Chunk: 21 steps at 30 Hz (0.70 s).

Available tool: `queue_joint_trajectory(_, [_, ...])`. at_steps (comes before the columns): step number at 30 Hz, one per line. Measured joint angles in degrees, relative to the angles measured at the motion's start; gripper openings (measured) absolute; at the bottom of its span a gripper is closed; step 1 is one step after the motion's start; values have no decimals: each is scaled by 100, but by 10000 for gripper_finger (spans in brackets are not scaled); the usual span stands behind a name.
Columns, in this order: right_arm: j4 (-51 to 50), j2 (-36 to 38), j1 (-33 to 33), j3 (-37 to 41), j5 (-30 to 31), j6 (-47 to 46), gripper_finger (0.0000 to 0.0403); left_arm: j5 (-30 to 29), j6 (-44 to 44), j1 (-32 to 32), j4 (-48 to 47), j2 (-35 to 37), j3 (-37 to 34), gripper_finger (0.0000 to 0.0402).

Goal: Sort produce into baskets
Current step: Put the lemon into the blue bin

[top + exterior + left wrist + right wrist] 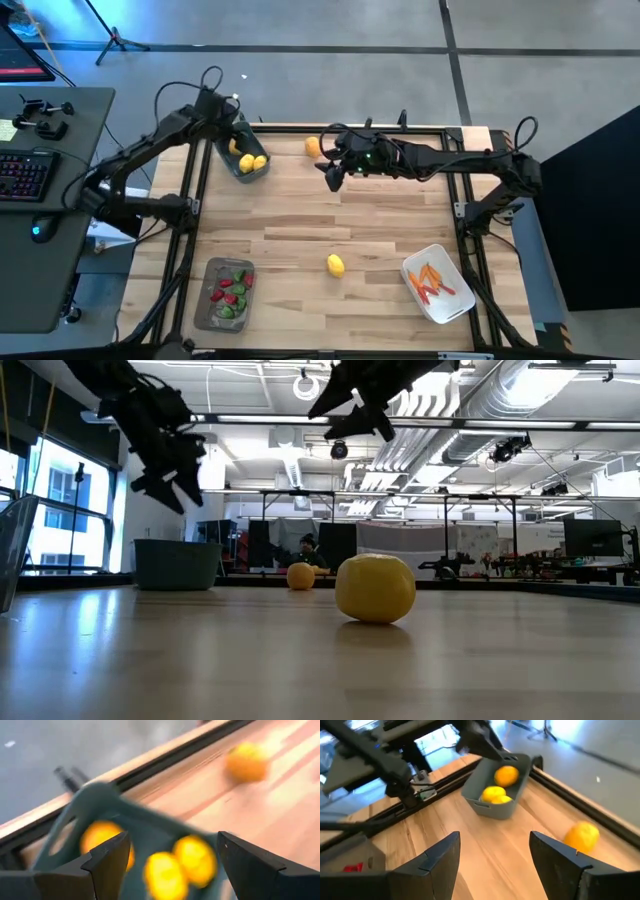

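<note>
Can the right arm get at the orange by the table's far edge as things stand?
Probably yes. The right gripper hangs open just beside the orange, with bare table between them. The left gripper is over the blue-grey tub, out of the way.

Tub (pixel 492 807) holds 3 fruits (pixel 495 793).

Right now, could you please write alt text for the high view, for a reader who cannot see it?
The left gripper hangs open over the blue-grey tub of yellow fruit, the right gripper open mid-table. Loose on the wooden table: an orange and a lemon. Near edge: grey tray, white tub.
</note>
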State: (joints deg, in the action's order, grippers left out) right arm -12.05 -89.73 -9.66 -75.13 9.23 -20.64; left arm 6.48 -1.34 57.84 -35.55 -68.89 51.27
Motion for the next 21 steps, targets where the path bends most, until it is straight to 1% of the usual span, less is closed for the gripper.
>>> queue_joint_trajectory(4, [-296, -137, -141, 0, 39, -681, 230, 540, -504, -208, 583, 567, -409, 282])
queue_joint_trajectory(7, [-507, -390, -210, 0, 45, -942, 243, 836, -850, -409, 1004, 1054, -845, 282])
queue_joint_trajectory(13, [-587, -1138, -329, -108, 89, -1536, 288, 861, -1208, -795, 1586, 2056, -1475, 282])
queue_joint_trajectory(17, [-657, -1716, -500, -457, 195, -1659, 314, 861, -1293, -933, 1571, 2687, -1601, 282])
queue_joint_trajectory(21, [-946, -2372, -699, -1004, 300, -1652, 329, 1011, -1498, -955, 1539, 3191, -1603, 282])
